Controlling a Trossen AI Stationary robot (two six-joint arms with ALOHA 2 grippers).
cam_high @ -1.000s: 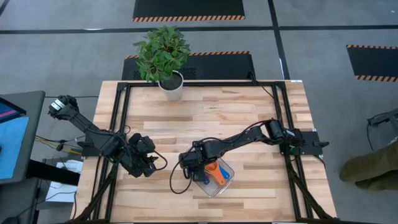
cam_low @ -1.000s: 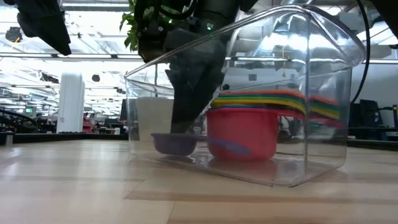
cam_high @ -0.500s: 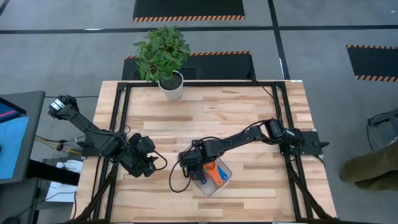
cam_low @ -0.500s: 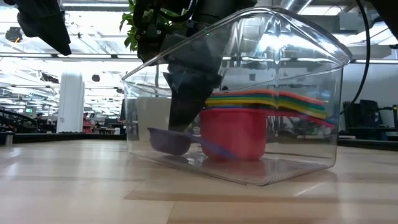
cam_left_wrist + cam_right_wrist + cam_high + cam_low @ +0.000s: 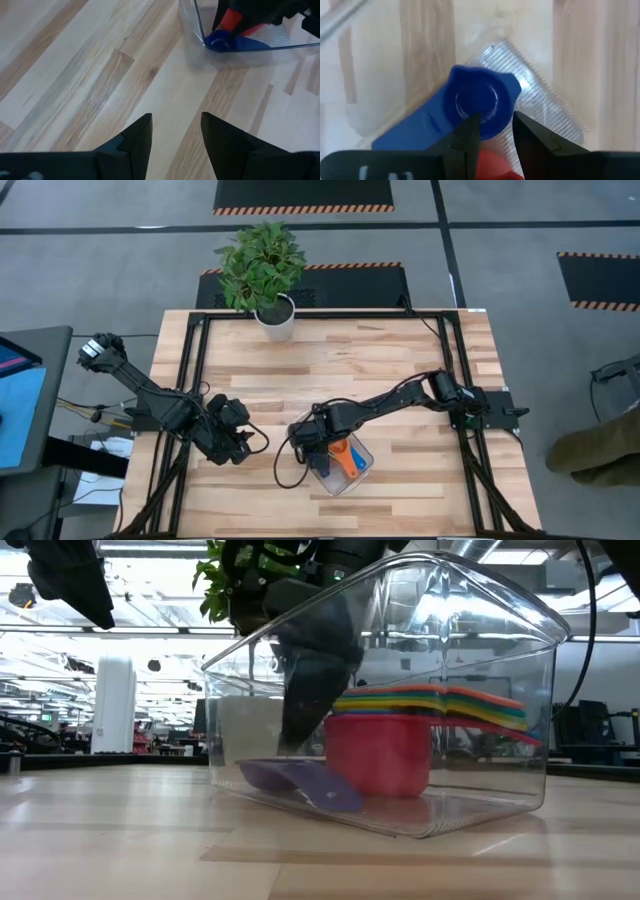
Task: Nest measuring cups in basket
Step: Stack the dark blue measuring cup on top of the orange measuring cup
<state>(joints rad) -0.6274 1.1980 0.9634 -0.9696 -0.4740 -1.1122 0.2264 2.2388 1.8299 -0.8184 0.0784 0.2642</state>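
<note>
The right gripper, jaws slightly apart, straddles the blue cup's rim inside the basket; the left gripper hovers open over the table.

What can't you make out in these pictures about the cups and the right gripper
- High view: the right gripper covers part of the basket, hiding the blue cup.
- Low view: the nested stack shows only coloured rims; the count is unclear.
- Right wrist view: whether the fingers pinch the blue cup or just hover over it.
- Left wrist view: the right arm hides part of the basket.
</note>
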